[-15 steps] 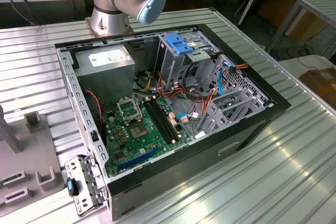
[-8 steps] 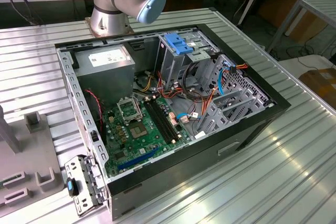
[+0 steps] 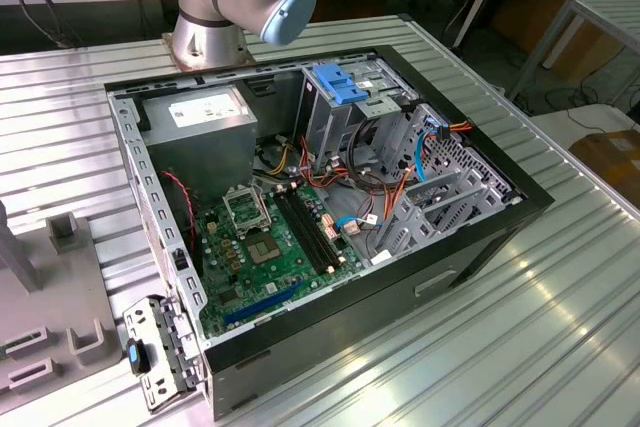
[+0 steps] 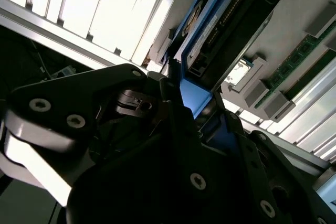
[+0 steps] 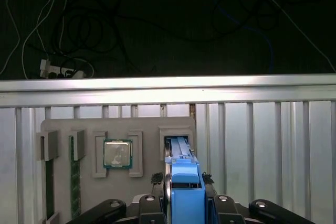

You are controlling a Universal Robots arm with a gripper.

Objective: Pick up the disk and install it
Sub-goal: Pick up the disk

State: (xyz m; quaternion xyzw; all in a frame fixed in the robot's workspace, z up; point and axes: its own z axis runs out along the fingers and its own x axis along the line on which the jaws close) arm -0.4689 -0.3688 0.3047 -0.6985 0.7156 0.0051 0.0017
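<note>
Case: in the exterior view the open computer case (image 3: pixel 450 267) sits on the ribbed metal surface (image 3: pixel 540 347). Its drive cage (image 3: pixel 445 192) is at about 3 o'clock from the motherboard (image 3: pixel 270 237).
Hand: in the second wrist view my hand (image 4: pixel 191 98) looks closed on the disk (image 4: pixel 226 24), with my fingers (image 4: pixel 165 90) against its blue carrier frame.
Disk: in the first wrist view it stands on edge in a slot of the grey fixture tray (image 5: pixel 147 129), beside the processor chip (image 5: pixel 116 153).
Handling: I judge it stiff, fairly heavy and sensitive to shock. The frame's plastic is smooth, so I'd grip its long sides squarely, clear of the connector.
</note>
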